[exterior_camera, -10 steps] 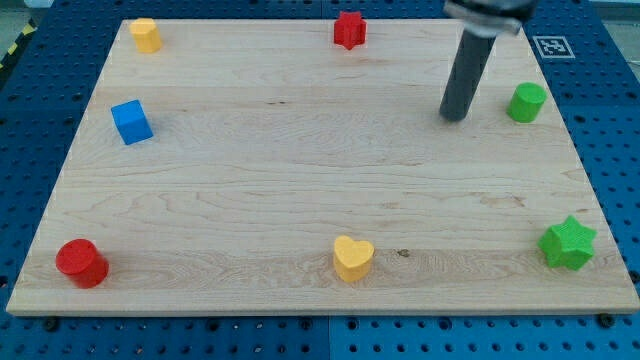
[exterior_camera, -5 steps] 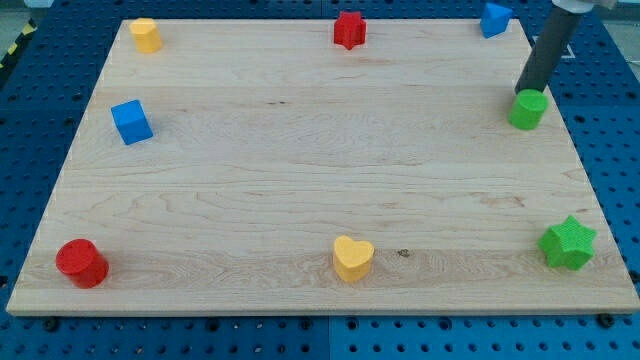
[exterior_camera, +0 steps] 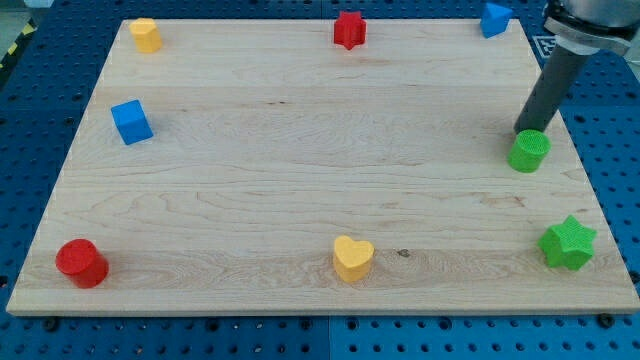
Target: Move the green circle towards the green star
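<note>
Green circle handling is your concern here, but take the scene from the biggest thing down. You have a pale wooden bench (exterior_camera: 300, 170) resting on a blue perforated base, with small plastic blocks spread round its edges. The dark straight rod comes down from the 1 o'clock corner, and my tip (exterior_camera: 527, 131) sits at the 12 o'clock side of the green plastic cylinder, the green circle (exterior_camera: 529, 151), apparently touching it. No claw is fitted to this arm, so you have nothing to report as spread or pinched.

The green circle stands at about 3 o'clock on the bench, near the edge, and the green plastic star (exterior_camera: 568, 243) lies apart from it at roughly 5 o'clock of the cylinder, close to the bench corner.

Other blocks: a red cylinder (exterior_camera: 81, 262) at 8 o'clock, a yellow heart (exterior_camera: 352, 258) at 6 o'clock, a blue cube (exterior_camera: 131, 121) at 10 o'clock, a yellow block (exterior_camera: 146, 34) at 11 o'clock, a red star (exterior_camera: 349, 29) at 12 o'clock, and a blue block (exterior_camera: 494, 18) at 1 o'clock.

You should expect the cylinder to be light, stiff and quick to slide on the smooth wood. Its round wall will probably slip sideways off the rod, so press it at 11 o'clock, dead centre, to steer it toward the star.
</note>
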Available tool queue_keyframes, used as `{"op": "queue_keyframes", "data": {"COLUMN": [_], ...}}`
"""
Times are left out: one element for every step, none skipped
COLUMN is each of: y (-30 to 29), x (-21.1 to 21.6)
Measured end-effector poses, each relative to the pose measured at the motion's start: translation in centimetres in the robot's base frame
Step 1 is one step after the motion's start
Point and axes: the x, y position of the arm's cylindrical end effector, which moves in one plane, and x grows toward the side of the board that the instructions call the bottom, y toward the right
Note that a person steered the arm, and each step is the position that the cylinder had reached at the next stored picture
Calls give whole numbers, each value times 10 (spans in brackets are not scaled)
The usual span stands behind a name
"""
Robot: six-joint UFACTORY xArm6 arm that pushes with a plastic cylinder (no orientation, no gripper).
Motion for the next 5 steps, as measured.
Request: {"op": "queue_keyframes", "data": {"y": [-1,-1,-1,-8,-23], "x": [12,38,61,73,49]}}
